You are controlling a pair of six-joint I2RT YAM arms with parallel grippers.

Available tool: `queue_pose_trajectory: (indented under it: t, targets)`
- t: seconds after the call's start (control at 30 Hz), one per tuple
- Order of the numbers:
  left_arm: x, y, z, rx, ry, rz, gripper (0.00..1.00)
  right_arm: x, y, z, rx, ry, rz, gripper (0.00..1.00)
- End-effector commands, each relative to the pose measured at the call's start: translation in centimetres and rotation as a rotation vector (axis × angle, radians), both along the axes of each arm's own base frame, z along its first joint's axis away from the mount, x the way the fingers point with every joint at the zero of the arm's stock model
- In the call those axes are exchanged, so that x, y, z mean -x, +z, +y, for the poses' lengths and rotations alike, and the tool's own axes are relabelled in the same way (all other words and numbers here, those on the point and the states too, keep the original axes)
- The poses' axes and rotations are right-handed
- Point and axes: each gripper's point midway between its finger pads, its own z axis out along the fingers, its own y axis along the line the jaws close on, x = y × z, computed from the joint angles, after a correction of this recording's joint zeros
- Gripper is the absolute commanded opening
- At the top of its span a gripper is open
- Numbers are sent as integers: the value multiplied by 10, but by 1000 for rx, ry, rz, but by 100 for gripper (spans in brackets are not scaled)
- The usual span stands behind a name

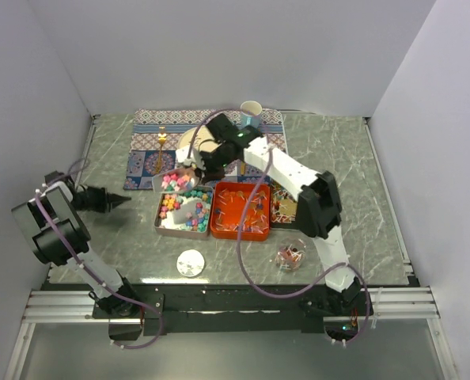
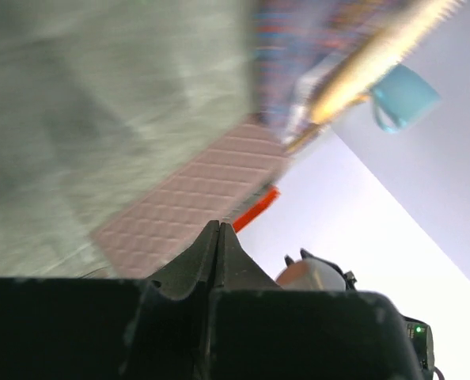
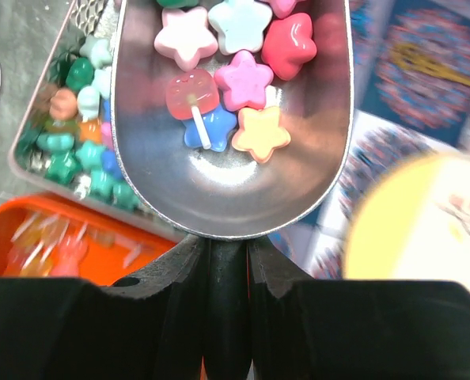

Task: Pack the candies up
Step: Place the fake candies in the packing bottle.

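Candies (image 3: 239, 79) are riding in a shiny scoop (image 3: 219, 198) — little stars in pink, blue and yellow.

The right claw (image 3: 227, 265) is squeezing the scoop's handle, narrow and tight, and I think it is holding it flat so nothing is spilling. The scoop is hanging over the back corner of the silver tin (image 1: 161, 229), where lots more sweets are lying, just beside the orange tin (image 1: 239, 237). The left claw (image 1: 118, 199) is pinched shut on nothing, moving quickly off to the side — out of the way.

Patterned mat (image 1: 144, 166), teal cup (image 2: 401, 93), metal scoop (image 3: 235, 198) — orange tin (image 1: 240, 236)
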Motion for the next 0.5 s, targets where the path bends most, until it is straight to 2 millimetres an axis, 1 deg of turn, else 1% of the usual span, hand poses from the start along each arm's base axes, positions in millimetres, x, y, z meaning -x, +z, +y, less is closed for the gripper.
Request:
queue_pose_trajectory:
  t: [0.0, 0.03, 0.07, 0.1, 0.13, 0.17, 0.2, 0.23, 0.27, 0.3, 0.33, 0.37, 0.4, 0.43, 0.47]
  targets:
    - [-50, 73, 6, -79, -117, -308, 1, -14, 116, -61, -103, -142, -146, 0]
    - [-65, 88, 8, -132, -167, -379, 1, -13, 110, -75, -82, -170, -130, 0]
    - [-72, 94, 9, -159, -189, -407, 1, -15, 113, -88, -75, -204, -131, 0]
    - [-78, 100, 10, -180, -207, -427, 1, -17, 130, -110, -82, -260, -162, 0]
    - [-91, 112, 8, -217, -249, -483, 1, -15, 121, -125, -53, -288, -148, 0]
    - [-97, 117, 5, -235, -275, -509, 1, -8, 136, -139, -61, -313, -179, 0]
    - [-102, 118, 3, -259, -299, -518, 1, -10, 136, -159, -41, -349, -186, 0]
    - [-111, 129, -9, -295, -356, -568, 1, -5, 123, -176, 5, -378, -178, 0]
    - [-115, 131, -16, -308, -382, -586, 1, 6, 138, -190, -4, -399, -215, 0]
    - [-119, 131, -22, -323, -405, -595, 1, 12, 136, -205, 19, -414, -224, 0]
    - [-124, 137, -39, -338, -459, -633, 2, 18, 118, -228, 70, -453, -202, 0]
    - [-126, 138, -50, -337, -487, -648, 4, 30, 127, -244, 70, -475, -236, 0]
    - [-128, 137, -58, -336, -510, -659, 6, 41, 120, -258, 105, -475, -234, 0]
    - [-130, 142, -79, -331, -563, -695, 8, 49, 101, -279, 147, -512, -199, 0]
    - [-131, 143, -88, -331, -591, -711, 9, 61, 107, -292, 144, -535, -231, 0]
